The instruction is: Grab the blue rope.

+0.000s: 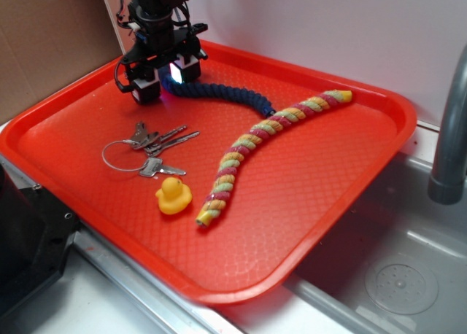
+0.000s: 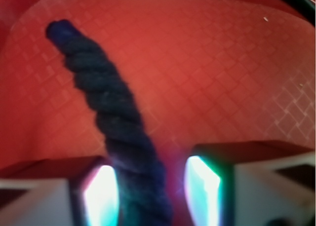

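Gripper [image 1: 167, 77]: straddling one end of the blue rope [image 1: 219, 92], fingers parted either side, not yet pinching.
Blue rope: lying along the far side of the red tray [image 1: 350, 181], far end up against the multicoloured rope [image 1: 263, 133].
Next step: closing, likely.

Arm black, loose black cables at the wrist. Gripper [image 1: 166, 77] black-bodied; fingers [image 1: 145, 90] blocky, pale grey, black-edged, inner faces glowing cyan-white in the wrist view.

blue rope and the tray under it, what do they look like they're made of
Blue rope: probably cotton or a similar soft fibre, matte; thick twisted strands with slight fuzz. Tray: likely hard plastic, slightly glossy; one-piece moulded raised rim and embossed grid texture.
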Robot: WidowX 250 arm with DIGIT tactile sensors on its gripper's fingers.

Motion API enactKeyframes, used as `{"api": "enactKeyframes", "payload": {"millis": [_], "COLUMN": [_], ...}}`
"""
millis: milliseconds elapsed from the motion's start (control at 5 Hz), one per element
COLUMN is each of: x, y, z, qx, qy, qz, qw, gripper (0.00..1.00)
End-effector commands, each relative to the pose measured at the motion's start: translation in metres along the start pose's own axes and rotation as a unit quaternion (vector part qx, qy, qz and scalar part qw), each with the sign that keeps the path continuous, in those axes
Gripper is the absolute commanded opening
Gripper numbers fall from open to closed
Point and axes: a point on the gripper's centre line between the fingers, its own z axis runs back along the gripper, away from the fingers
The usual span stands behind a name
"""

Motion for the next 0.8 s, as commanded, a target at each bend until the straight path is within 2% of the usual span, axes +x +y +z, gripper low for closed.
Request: {"api": "enactKeyframes", "payload": {"millis": [0, 200, 400, 600], "x": [0.026, 0.026, 0.022, 0.015], "y": [0.008, 0.004, 0.008, 0.015], "z": [0.019, 0.051, 0.083, 0.113], "qx": [-0.025, -0.055, -0.082, -0.107], "qy": [0.008, -0.003, 0.014, 0.055], "qz": [0.009, -0.033, -0.106, -0.172], "qw": [1.0, 0.998, 0.991, 0.978], "gripper": [0.0, 0.0, 0.0, 0.0]}}
